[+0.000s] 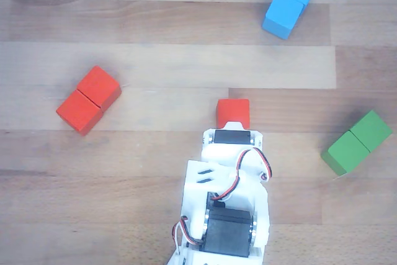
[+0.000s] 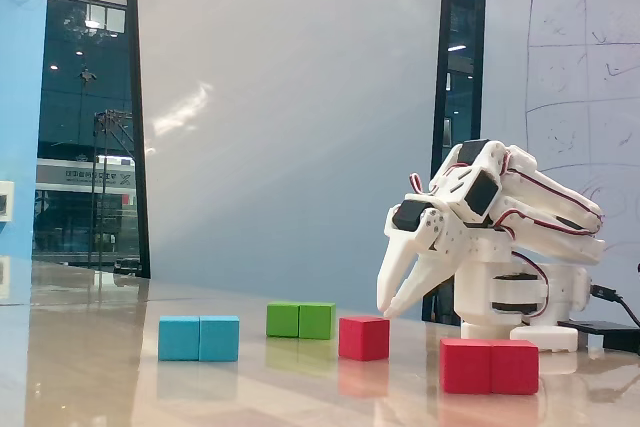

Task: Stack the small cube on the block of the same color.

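The claw (image 2: 392,309) hangs closed just above the little red cube (image 2: 363,337), not pinching it. Next it must open, drop, squeeze, and carry it to the long red block (image 2: 489,366).

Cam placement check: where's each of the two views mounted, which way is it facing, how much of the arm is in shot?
Other view: above the table, looking straight down; arm enters from the bottom edge, its tip over the small cube.
Fixed view: near tabletop height, side-on, facing the robot and the wall behind; whole arm and base show, hand just above the table by the small cube.
Shared: small cube, red block, blue block, green block.
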